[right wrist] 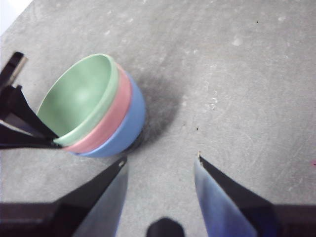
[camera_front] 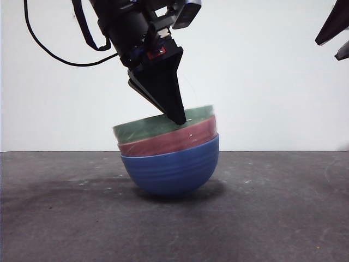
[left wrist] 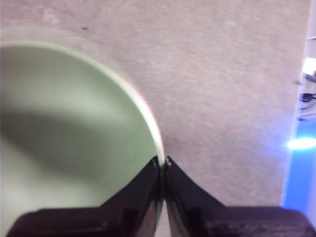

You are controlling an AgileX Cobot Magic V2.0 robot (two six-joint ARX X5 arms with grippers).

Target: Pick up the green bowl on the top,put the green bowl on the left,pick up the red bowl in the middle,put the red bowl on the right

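Observation:
Three bowls are nested in a stack at the table's middle. The green bowl [camera_front: 155, 127] [left wrist: 64, 133] [right wrist: 79, 94] is on top, and the red bowl [camera_front: 169, 140] [right wrist: 109, 123] sits under it inside a blue bowl [camera_front: 172, 169] [right wrist: 132, 122]. My left gripper [camera_front: 179, 117] [left wrist: 162, 160] comes down from above and is shut on the green bowl's rim, one jaw inside and one outside. The stack leans, with the gripped side of the rims higher. My right gripper [right wrist: 160, 160] [camera_front: 334, 27] hangs open, high and off to the side, holding nothing.
The dark grey table [camera_front: 283, 207] runs flat to both sides of the stack. A white wall [camera_front: 272, 82] stands behind it. The left arm's black cable [camera_front: 49, 52] loops at the upper left.

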